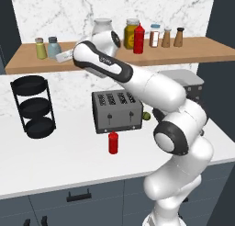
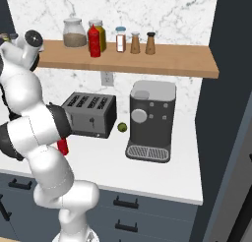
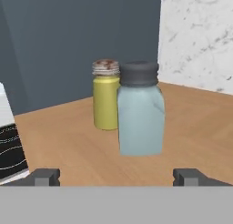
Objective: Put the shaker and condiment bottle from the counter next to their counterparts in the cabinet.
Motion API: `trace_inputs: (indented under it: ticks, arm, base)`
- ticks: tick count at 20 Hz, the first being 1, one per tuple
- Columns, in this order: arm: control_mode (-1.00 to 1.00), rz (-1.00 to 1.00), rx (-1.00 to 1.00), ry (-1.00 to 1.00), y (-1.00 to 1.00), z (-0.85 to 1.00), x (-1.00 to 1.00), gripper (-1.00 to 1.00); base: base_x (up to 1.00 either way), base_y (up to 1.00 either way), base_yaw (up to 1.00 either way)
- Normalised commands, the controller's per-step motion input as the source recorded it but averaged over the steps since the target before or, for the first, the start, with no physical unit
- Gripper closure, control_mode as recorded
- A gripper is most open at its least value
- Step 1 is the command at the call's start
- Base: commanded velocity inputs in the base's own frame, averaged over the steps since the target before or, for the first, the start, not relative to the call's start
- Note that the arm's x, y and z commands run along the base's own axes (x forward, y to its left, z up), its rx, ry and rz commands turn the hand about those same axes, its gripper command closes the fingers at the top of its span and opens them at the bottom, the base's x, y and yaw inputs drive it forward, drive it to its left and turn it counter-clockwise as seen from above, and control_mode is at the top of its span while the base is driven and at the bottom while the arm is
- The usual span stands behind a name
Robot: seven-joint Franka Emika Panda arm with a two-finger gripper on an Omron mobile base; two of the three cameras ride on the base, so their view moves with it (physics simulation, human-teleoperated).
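My arm (image 1: 156, 89) is made of smooth, glossy white rounded shells, with dark grey bands and round dark caps at the joints. My two finger tips (image 3: 45, 177) are small, dark grey and blocky.

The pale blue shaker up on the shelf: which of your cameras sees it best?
The hand view: the shaker stands large and unblocked on the cabinet shelf, just in front of the yellow-green shaker, with the gripper open before it. The left base view shows it small and far off, beside its counterpart.
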Motion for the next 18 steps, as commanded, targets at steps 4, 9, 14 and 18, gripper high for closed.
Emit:
trace_inputs:
  ticks: [4, 9, 14, 18]
  arm:
    - [-1.0, -0.05, 0.11, 0.0, -0.34, 0.0, -0.42, -1.0]
    - [-1.0, -0.08, 0.11, 0.0, -0.29, 0.0, -0.43, -1.0]
    - [-1.0, -0.11, 0.1, 0.0, -0.22, 0.0, -0.47, -1.0]
    - [-1.0, -0.21, 0.14, 0.05, -0.18, 0.0, -0.64, -1.0]
  base:
    - [0.0, 0.0, 0.0]
    - [0.0, 0.0, 0.0]
    - [0.0, 0.0, 0.0]
    - [0.0, 0.0, 0.0]
